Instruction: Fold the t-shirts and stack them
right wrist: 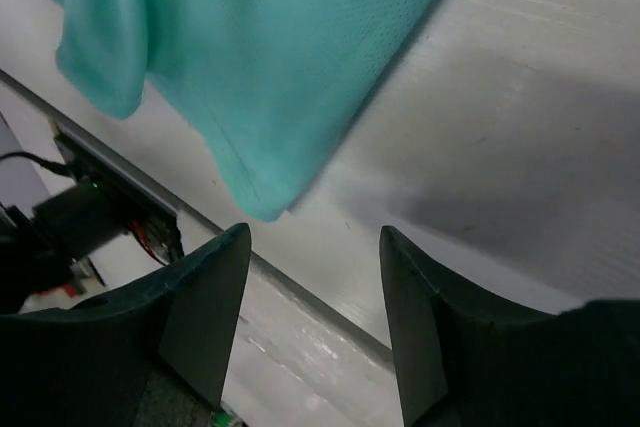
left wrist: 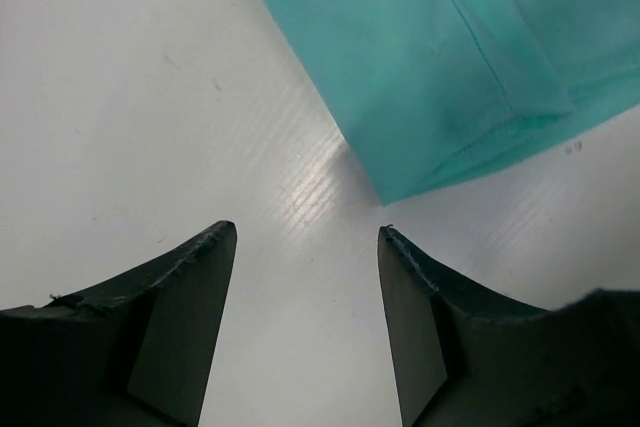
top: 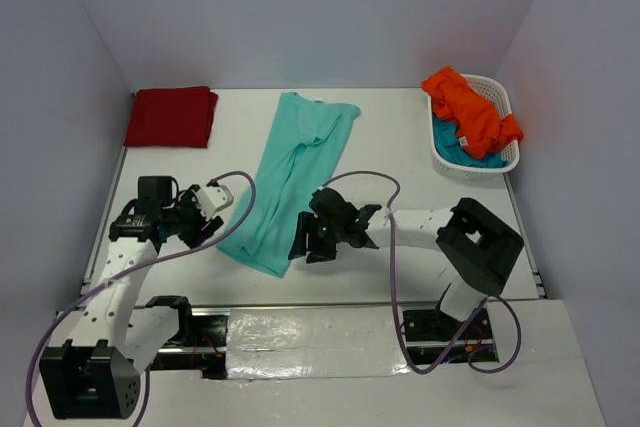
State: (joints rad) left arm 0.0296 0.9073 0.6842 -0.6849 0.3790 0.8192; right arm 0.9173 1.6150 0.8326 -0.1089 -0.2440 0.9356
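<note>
A light mint-aqua t-shirt [top: 288,179] lies flat as a long narrow strip running from the table's back to its near edge. My left gripper [top: 211,226] stands open just left of the shirt's near corner [left wrist: 450,67], with only bare table between its jaws [left wrist: 307,232]. My right gripper [top: 304,244] is open beside the strip's near right corner [right wrist: 262,47] and holds nothing [right wrist: 315,232]. A dark red t-shirt [top: 170,116] lies folded at the back left. An orange t-shirt [top: 468,107] and a teal-blue one [top: 458,150] are heaped in the basket.
The white mesh basket [top: 500,161] stands at the back right by the wall. The table's near metal edge [right wrist: 300,282] runs right under the right gripper, with wiring and electronics [right wrist: 95,212] below it. Purple cables loop from both arms.
</note>
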